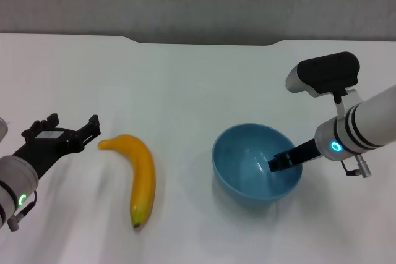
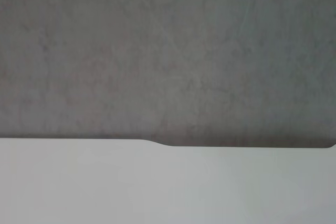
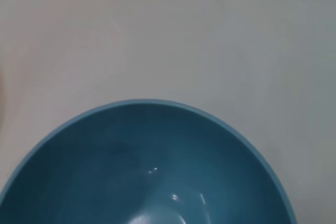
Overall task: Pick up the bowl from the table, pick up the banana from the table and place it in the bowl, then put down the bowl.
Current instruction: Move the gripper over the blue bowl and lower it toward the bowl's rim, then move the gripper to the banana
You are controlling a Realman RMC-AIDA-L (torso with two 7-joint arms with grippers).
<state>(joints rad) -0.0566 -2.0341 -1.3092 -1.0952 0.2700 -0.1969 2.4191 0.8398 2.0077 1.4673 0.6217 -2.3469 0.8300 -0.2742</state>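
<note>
Banana (image 1: 142, 178): lying just right of your left gripper (image 1: 73, 129), long axis running toward you.
Left gripper: standing wide, empty.
Right gripper (image 1: 279, 161): closing inside the bowl (image 1: 247, 153).

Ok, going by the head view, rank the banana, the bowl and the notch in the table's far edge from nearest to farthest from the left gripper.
1. The banana, lying just right of the left gripper, stem end toward it.
2. The notch in the table, at the far edge, centre.
3. The bowl, on the right side, with the right gripper reaching into it.
</note>
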